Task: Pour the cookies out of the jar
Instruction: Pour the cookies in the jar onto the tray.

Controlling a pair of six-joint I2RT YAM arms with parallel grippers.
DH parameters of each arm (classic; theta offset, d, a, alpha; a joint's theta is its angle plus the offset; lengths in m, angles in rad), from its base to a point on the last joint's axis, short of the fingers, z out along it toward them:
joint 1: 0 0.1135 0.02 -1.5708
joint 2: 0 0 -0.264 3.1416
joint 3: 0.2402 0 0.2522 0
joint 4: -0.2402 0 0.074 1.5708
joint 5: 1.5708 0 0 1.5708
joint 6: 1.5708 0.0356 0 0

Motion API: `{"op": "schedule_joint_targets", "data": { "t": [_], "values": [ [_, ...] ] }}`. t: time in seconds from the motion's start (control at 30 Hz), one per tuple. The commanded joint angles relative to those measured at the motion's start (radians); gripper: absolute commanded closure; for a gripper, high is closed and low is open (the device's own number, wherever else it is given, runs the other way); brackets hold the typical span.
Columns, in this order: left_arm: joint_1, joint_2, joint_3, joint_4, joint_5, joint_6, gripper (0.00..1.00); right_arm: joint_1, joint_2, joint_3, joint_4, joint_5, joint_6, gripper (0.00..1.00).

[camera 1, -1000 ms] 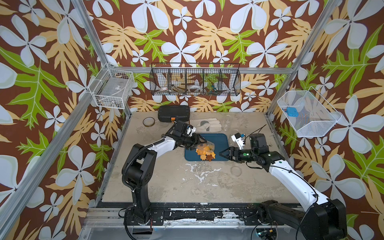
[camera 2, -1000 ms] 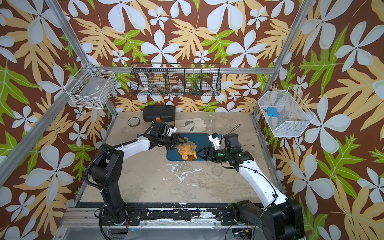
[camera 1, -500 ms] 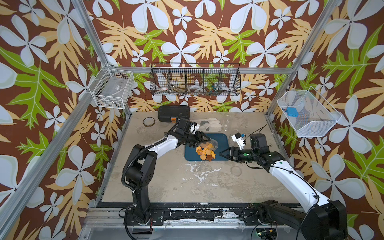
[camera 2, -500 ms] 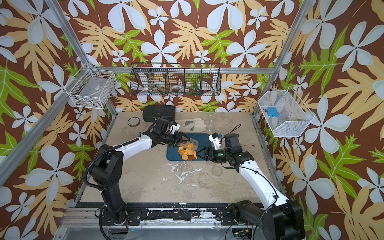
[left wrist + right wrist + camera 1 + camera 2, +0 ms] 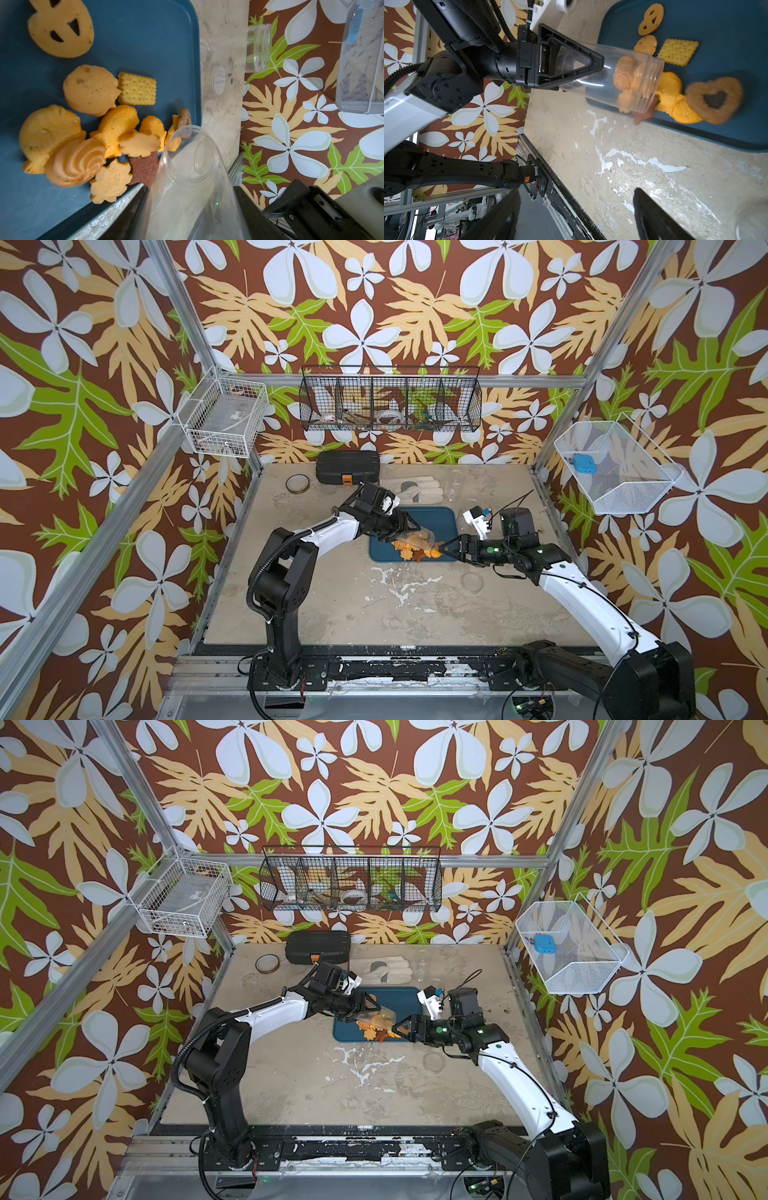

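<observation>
Cookies (image 5: 91, 133): pour nearly done, onto tray (image 5: 145, 31); jar (image 5: 187, 197) tilted in clenched left jaws, right jaws released. Next: confirm empty.

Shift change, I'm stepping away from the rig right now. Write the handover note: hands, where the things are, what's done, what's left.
Left hand: shut on the clear jar, which is tipped mouth-down over the blue tray.
Right hand: open and empty, by the tray's front corner on its own side.
Cookies: heaped on the tray near its front edge; one brown cookie lies right at the rim.
Done: the jar looks empty in the left wrist view.
Left: check that nothing is stuck inside, then probably set the jar down.
</observation>
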Motion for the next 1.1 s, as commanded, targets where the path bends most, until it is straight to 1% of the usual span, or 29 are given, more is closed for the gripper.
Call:
{"op": "schedule_joint_targets", "data": {
  "t": [0.0, 0.27, 0.43, 0.63, 0.73, 0.83, 0.87, 0.93, 1.0, 1.07],
  "values": [
    [0.0, -0.008, -0.019, 0.086, 0.047, -0.037, 0.51, 0.0, -0.006, -0.003, 0.012, 0.0, -0.003, 0.15],
    [0.006, -0.03, -0.003, 0.086, 0.053, -0.035, 0.51, 0.001, -0.005, -0.005, 0.012, 0.001, -0.002, 0.15],
    [0.036, -0.074, -0.028, 0.076, 0.069, -0.037, 0.51, 0.0, 0.003, 0.011, 0.005, 0.003, -0.005, 0.15],
    [0.073, -0.197, -0.102, 0.063, 0.064, -0.048, 0.51, -0.001, 0.034, 0.066, -0.005, 0.002, 0.006, 0.15],
    [0.073, -0.281, -0.151, 0.063, 0.031, -0.076, 0.51, -0.001, 0.058, 0.14, -0.017, 0.014, 0.025, 0.15],
    [0.073, -0.384, -0.192, 0.032, -0.039, -0.095, 0.51, 0.001, 0.097, 0.232, -0.065, 0.05, 0.027, 0.13],
    [0.073, -0.425, -0.215, 0.034, -0.059, -0.115, 0.51, 0.001, 0.111, 0.262, -0.082, 0.056, 0.026, 0.12],
    [0.074, -0.501, -0.281, 0.099, -0.07, -0.195, 0.51, 0.0, 0.13, 0.308, -0.095, 0.054, 0.032, 0.1],
    [0.081, -0.579, -0.359, 0.197, -0.067, -0.3, 0.5, 0.001, 0.144, 0.345, -0.087, 0.026, 0.052, 0.0],
    [0.097, -0.633, -0.422, 0.297, -0.033, -0.394, 0.5, 0.0, 0.156, 0.372, -0.072, -0.019, 0.081, 0.0]
  ]
}}
